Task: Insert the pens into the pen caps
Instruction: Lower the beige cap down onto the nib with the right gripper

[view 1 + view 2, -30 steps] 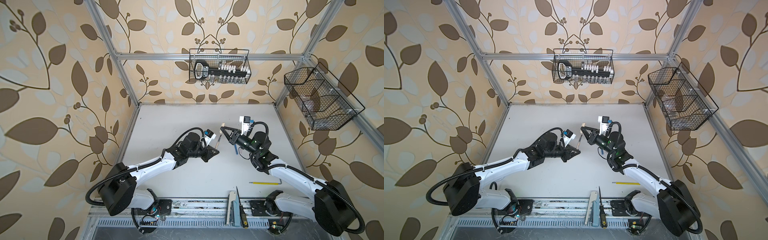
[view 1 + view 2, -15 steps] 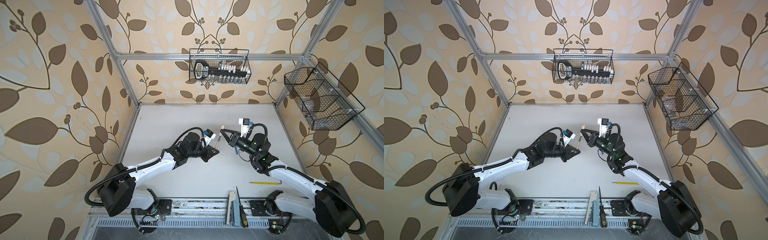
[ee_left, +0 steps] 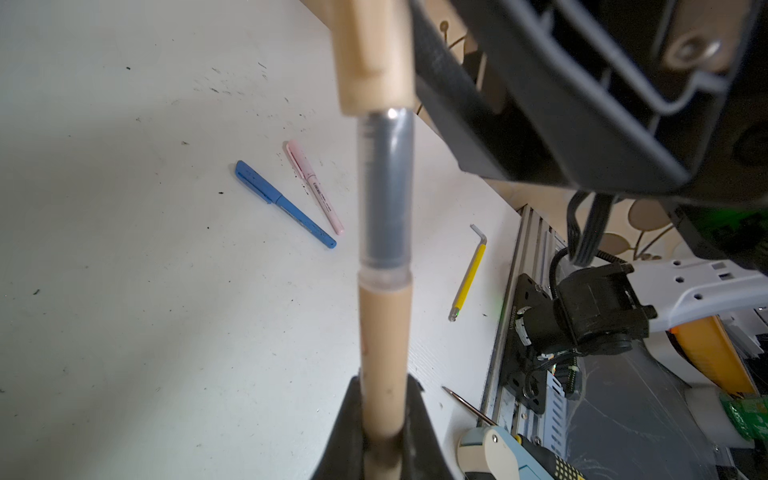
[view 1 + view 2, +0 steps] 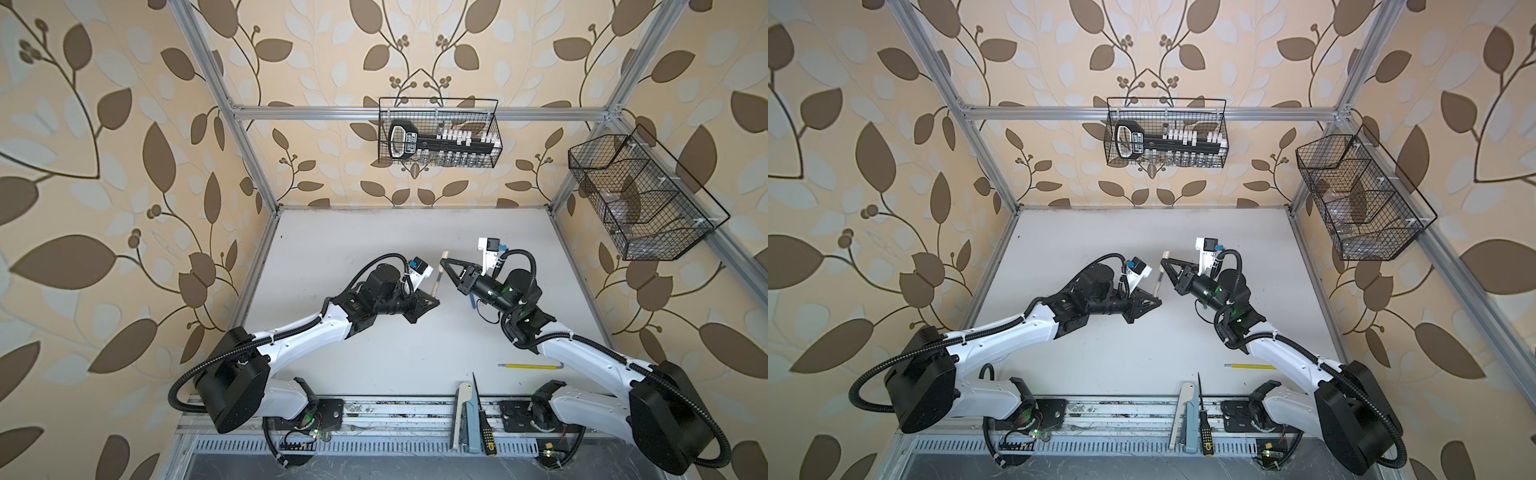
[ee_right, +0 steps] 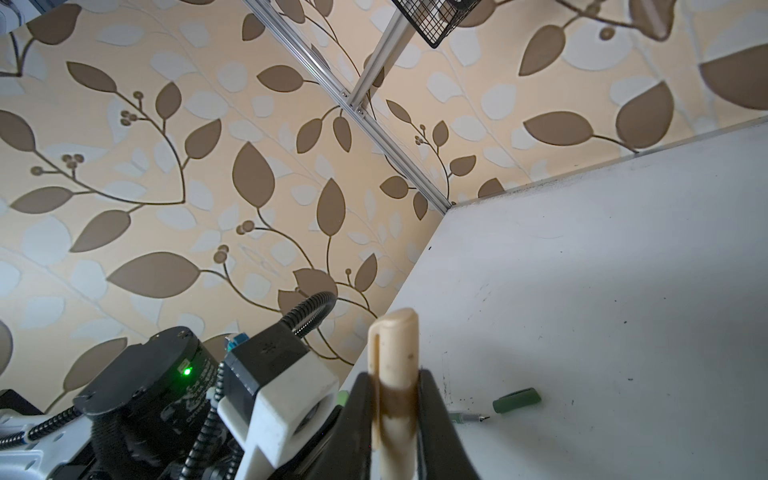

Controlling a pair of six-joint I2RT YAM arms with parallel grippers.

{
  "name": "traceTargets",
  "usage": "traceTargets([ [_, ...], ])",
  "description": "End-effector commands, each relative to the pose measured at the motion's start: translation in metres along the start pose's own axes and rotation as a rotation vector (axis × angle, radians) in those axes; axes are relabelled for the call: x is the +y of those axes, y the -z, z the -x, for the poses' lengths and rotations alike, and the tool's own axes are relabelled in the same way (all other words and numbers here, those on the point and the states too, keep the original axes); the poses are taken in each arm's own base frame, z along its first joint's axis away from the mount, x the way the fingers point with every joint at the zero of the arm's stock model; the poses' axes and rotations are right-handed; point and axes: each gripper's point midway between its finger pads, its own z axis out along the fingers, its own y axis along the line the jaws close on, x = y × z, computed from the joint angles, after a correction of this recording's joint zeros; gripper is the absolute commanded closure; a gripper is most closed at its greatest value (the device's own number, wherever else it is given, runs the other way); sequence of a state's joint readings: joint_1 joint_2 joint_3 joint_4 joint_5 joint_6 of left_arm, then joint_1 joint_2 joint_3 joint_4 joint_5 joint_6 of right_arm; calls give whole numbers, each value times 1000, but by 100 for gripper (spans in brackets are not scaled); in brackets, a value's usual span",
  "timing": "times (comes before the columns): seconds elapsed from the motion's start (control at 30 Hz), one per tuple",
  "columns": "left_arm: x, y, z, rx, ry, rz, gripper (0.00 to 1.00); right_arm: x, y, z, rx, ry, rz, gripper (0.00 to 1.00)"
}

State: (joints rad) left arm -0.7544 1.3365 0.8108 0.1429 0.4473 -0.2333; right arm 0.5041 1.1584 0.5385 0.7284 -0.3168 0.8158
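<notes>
My left gripper (image 4: 432, 301) (image 3: 382, 386) is shut on the tan pen (image 3: 384, 353) (image 4: 436, 286), held above the table. Its grey front end (image 3: 386, 187) runs up into the open mouth of the tan pen cap (image 3: 374, 54) (image 5: 395, 357) and its tip is hidden. My right gripper (image 4: 444, 262) (image 5: 395, 382) is shut on that cap. In both top views the two grippers meet at mid-table (image 4: 1156, 302) (image 4: 1165, 262). A blue pen (image 3: 282, 203) and a pink pen (image 3: 313, 187) lie capped on the table. A green cap (image 5: 516, 400) lies beside the green pen (image 5: 469, 417).
A yellow hex key (image 4: 530, 366) lies at the front right. A screwdriver (image 4: 482, 419) and a pale tool (image 4: 463, 415) rest on the front rail. Wire baskets hang on the back wall (image 4: 438, 133) and the right wall (image 4: 640, 199).
My right gripper has shifted the tan cap slightly toward the pen. The left arm has hardly moved.
</notes>
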Motion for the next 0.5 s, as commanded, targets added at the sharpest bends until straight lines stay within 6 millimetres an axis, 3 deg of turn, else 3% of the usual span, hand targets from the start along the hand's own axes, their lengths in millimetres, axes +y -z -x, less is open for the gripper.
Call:
traceTargets([
  [0.0, -22, 14, 58, -163, -118, -13, 100, 0, 3, -13, 40, -10, 5, 82],
  [0.47, -27, 13, 71, -176, -173, -16, 100, 12, 15, 4, 71, 123, -46, 82],
])
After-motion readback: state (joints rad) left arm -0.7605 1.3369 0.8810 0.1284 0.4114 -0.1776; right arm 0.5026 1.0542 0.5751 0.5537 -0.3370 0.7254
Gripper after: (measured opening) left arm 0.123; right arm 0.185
